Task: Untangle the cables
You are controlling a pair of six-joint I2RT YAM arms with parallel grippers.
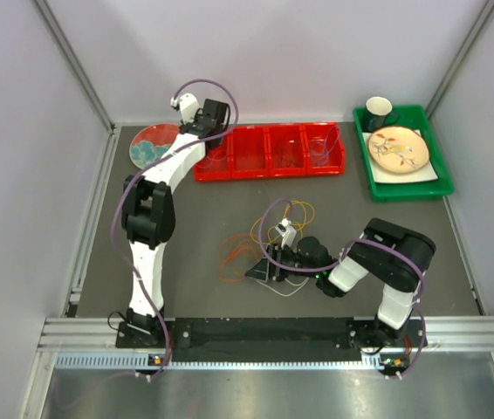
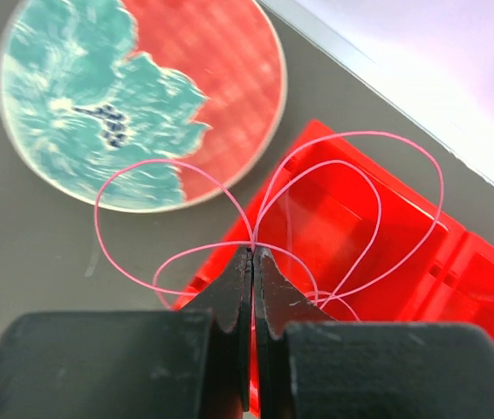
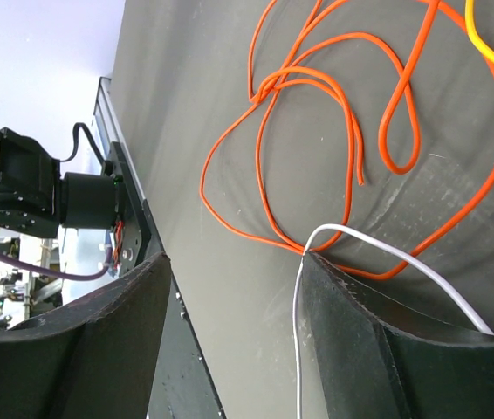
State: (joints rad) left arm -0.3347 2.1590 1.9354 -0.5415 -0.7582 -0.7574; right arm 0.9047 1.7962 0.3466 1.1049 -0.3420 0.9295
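Right wrist: right pincer point(image 3: 234, 288), released, straddles white cable point(image 3: 387, 253); closing may snag orange cable point(image 3: 269, 85) too. Left pincer point(image 2: 253, 262) clenches pink cable point(image 2: 365, 133).

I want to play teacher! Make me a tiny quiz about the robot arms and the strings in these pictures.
1. True or false: the left pincer is shut on the pink cable.
2. Pick one: the white cable shows between the fingers of A the left pincer, B the right pincer, C no pincer.
3. Fill in: seen from above, the teal-and-red plate lies to the ____ of the red tray.

Key: 1 true; 2 B; 3 left.
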